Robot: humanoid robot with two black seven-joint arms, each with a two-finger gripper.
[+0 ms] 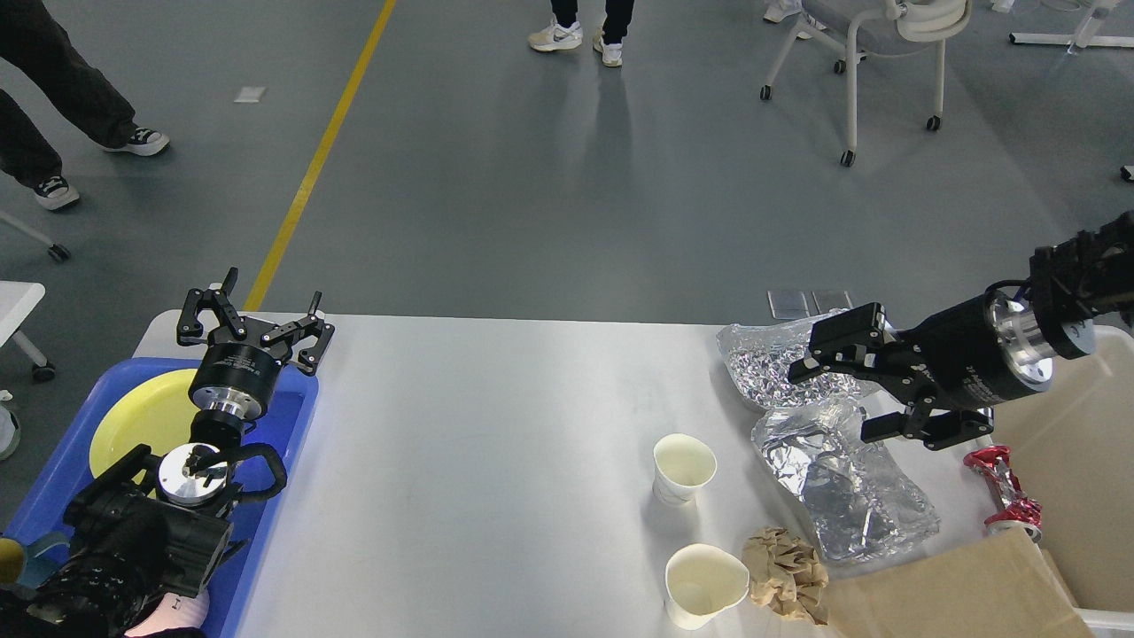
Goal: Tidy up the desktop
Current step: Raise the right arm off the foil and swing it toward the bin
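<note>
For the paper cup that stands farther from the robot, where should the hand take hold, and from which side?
Probably grip the far paper cup across its upper wall, just under the rim, coming from above and the right. It stands upright and open, its sides are clear, and the open right hand hovers on that side.

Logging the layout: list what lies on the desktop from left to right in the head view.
Blue tray holding the yellow plate → two paper cups → crumpled brown paper → foil wrappers → red wrapper → off-white bin.
</note>
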